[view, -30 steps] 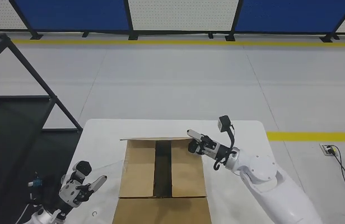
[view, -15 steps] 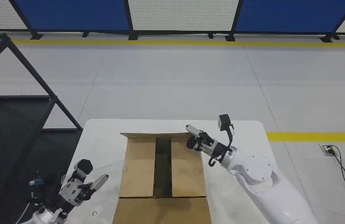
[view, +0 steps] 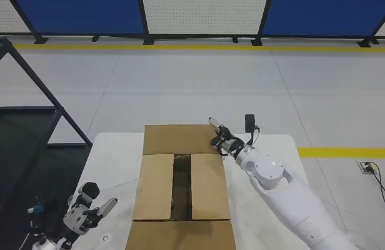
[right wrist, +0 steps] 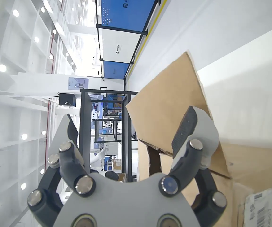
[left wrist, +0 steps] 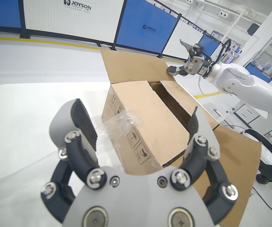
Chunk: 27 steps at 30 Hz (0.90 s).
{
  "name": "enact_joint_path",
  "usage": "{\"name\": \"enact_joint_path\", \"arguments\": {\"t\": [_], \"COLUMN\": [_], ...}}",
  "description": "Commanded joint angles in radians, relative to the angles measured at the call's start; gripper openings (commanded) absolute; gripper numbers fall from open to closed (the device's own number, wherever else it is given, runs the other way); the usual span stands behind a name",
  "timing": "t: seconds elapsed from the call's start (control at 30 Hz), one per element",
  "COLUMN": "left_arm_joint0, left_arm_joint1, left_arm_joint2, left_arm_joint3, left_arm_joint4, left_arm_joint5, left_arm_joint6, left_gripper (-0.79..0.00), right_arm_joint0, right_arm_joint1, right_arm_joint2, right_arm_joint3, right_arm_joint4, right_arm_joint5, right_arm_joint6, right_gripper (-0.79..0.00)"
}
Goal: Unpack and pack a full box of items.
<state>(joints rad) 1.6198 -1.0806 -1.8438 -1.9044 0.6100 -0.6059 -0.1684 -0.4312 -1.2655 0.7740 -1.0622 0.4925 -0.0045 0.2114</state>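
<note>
A brown cardboard box (view: 154, 187) stands mid-table, its two long top flaps lying almost shut with a dark gap (view: 181, 186) between them. The far flap (view: 179, 139) stands raised and leans away; the near flap (view: 180, 236) lies folded outward. My right gripper (view: 219, 132) is open at the far flap's right corner. In the right wrist view one finger pad (right wrist: 185, 126) rests against that flap (right wrist: 164, 95). My left gripper (view: 99, 209) hangs open with nothing in it, off the box's near left corner, facing the box (left wrist: 150, 124).
Crumpled clear plastic film (left wrist: 120, 121) clings to the box's side wall. The white table (view: 111, 156) has bare room left and right of the box. A black metal frame (view: 30, 81) stands beyond the table's left edge.
The far flap has tipped outward from standing nearly upright and now stands leaning away. My right gripper moved toward the far side with it. The left gripper drifted slightly nearer the front edge.
</note>
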Motion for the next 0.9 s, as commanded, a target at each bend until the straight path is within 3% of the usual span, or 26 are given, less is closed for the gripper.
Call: {"name": "enact_joint_path", "arguments": {"t": [0.0, 0.5, 0.87], "left_arm_joint0": [0.009, 0.045, 0.033], "left_arm_joint1": [-0.001, -0.003, -0.002], "left_arm_joint2": [-0.006, -0.027, -0.019], "left_arm_joint3": [-0.001, -0.006, -0.004], "left_arm_joint4": [0.0, -0.002, -0.001], "left_arm_joint5": [0.002, -0.001, -0.006], "left_arm_joint6": [0.009, 0.039, 0.027], "left_gripper": [0.0, 0.0, 0.0], "right_arm_joint0": [0.028, 0.148, 0.155], "right_arm_joint1": [-0.018, -0.116, -0.146], "right_arm_joint2": [-0.018, -0.104, -0.073], "right_arm_joint3": [0.043, 0.244, 0.297], "right_arm_joint4": [-0.001, -0.06, -0.073], "right_arm_joint5": [0.003, 0.137, 0.113], "right_arm_joint6": [-0.007, 0.062, 0.056], "right_gripper": [0.0, 0.0, 0.0]}}
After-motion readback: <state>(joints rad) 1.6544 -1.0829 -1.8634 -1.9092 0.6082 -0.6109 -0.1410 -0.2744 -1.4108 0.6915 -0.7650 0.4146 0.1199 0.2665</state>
